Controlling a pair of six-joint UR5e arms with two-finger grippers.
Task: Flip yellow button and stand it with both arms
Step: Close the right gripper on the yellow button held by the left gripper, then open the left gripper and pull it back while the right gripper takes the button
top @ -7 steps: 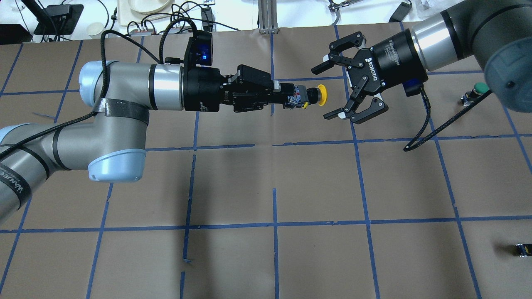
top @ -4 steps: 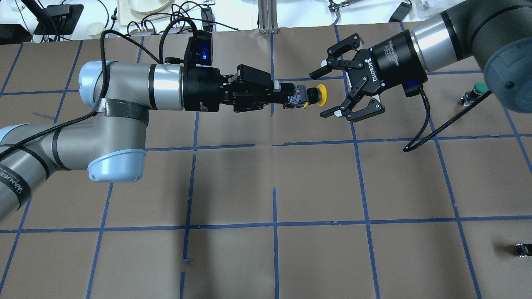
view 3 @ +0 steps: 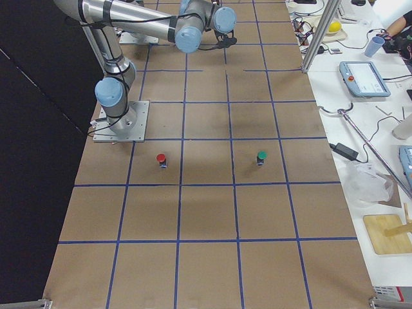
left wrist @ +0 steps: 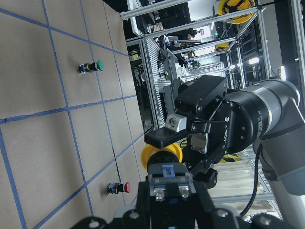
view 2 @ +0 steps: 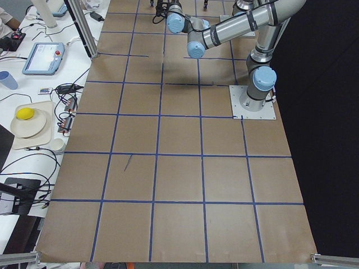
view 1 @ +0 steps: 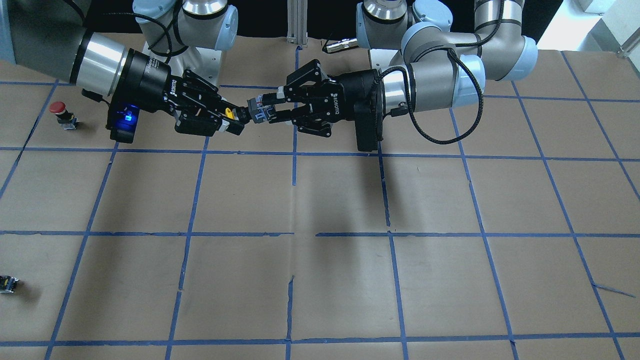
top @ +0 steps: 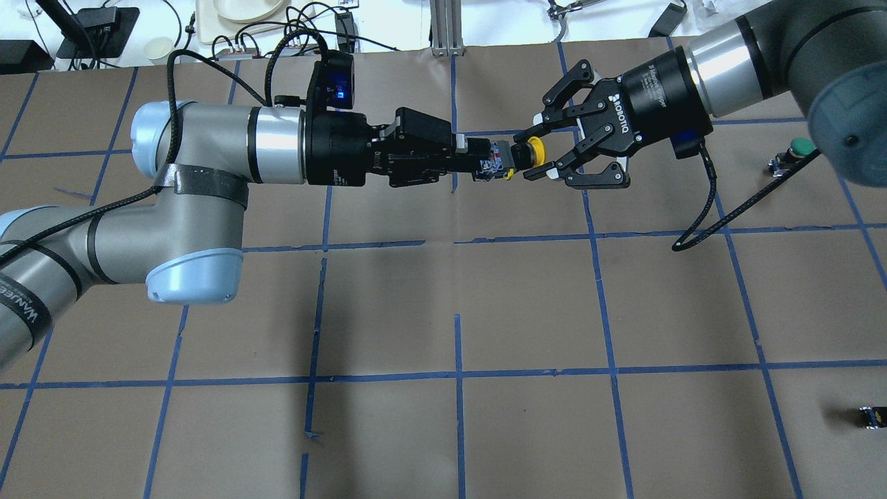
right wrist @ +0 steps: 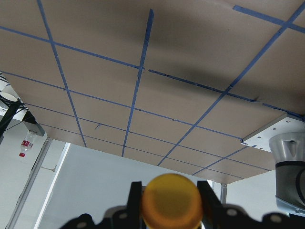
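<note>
From overhead, the left gripper is clenched on the blocky body of the yellow button and holds it in the air above the brown worktop. The button's long axis lies level. Its cap points away from the left arm, straight at the right gripper, whose fingers straddle the cap, one on each side.

The front-facing view mirrors this. The two grippers meet nose to nose with the button bridging them. A red button sits on the worktop, well apart.

From the robot's right end, the red button and a green button stand on the worktop, apart from each other.

The left wrist camera looks along the button from its body end, with the terminals nearest and the yellow cap beyond. One pad of the right gripper lies at the cap's rim.

In the right wrist camera the round cap faces the lens dead on, with a fingertip close on either side. These fingers are pressing the cap.
</note>
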